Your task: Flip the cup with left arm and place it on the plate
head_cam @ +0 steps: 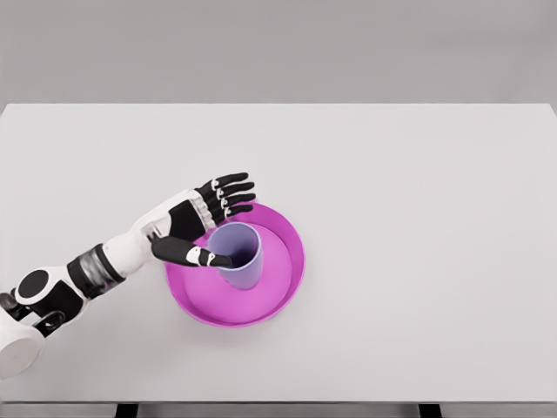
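The robot's left arm reaches in from the lower left across the white table (418,174), its left hand (209,222) beside the lavender cup (238,254), which stands upright, mouth up, on the magenta plate (283,279). The 4 fingers (231,193) are spread apart above the plate's far rim, clamped on nothing, while the thumb (193,254) lies against the cup's near side, its tip at or just over the rim. The placing looks done, but the risk now is the withdrawal: a thumb dragging on the rim could tip the cup or slide it off the plate. No brand, label or writing is visible. The right arm is out of view.
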`<act>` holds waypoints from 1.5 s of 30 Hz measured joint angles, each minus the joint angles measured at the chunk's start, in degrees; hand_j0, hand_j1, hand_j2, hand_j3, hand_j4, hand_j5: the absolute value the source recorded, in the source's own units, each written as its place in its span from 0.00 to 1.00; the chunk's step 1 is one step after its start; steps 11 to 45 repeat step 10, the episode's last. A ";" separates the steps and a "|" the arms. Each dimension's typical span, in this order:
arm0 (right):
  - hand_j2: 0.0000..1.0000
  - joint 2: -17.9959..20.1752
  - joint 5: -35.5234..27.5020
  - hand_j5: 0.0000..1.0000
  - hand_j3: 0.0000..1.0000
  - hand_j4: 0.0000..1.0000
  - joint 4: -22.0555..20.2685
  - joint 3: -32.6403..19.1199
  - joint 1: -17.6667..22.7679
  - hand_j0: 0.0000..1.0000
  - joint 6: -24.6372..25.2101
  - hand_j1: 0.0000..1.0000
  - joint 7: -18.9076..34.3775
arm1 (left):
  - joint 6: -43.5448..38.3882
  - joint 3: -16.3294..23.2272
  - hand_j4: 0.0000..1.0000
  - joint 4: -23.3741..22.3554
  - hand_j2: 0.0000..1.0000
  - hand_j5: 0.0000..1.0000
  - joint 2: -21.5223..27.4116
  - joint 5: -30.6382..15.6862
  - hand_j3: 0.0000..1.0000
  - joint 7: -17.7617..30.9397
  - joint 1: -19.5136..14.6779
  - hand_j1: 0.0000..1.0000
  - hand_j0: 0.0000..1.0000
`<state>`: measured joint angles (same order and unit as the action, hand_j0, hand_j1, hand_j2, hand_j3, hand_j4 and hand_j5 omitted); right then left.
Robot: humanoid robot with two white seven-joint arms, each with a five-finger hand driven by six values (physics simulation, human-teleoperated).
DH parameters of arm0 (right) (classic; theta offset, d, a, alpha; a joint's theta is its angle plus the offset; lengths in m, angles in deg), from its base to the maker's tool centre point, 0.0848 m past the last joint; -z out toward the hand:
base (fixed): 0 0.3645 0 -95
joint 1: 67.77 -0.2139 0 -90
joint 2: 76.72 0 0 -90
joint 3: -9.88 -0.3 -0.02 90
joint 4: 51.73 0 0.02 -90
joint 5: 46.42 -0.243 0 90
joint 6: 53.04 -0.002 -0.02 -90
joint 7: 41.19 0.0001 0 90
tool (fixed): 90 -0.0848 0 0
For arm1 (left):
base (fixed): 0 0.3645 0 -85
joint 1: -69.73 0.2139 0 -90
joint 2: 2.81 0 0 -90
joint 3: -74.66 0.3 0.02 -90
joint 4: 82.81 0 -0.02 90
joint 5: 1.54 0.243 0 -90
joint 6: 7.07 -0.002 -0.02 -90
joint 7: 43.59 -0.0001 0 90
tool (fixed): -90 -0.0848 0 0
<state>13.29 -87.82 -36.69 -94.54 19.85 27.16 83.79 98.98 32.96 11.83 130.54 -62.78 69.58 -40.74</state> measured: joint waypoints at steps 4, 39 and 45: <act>1.00 0.00 0.01 1.00 1.00 1.00 0.00 0.00 0.00 1.00 0.00 1.00 0.00 | 0.13 -3.36 1.00 3.44 1.00 1.00 5.52 -0.30 1.00 2.84 -5.10 1.00 1.00; 1.00 0.00 0.02 1.00 1.00 1.00 0.00 0.00 0.00 1.00 -0.01 1.00 0.00 | -0.06 -5.23 1.00 4.58 1.00 1.00 15.80 3.02 1.00 10.60 -8.26 1.00 1.00; 1.00 0.00 0.02 1.00 1.00 1.00 0.00 0.00 0.00 1.00 -0.01 1.00 0.00 | -0.06 -5.23 1.00 4.58 1.00 1.00 15.80 3.02 1.00 10.60 -8.26 1.00 1.00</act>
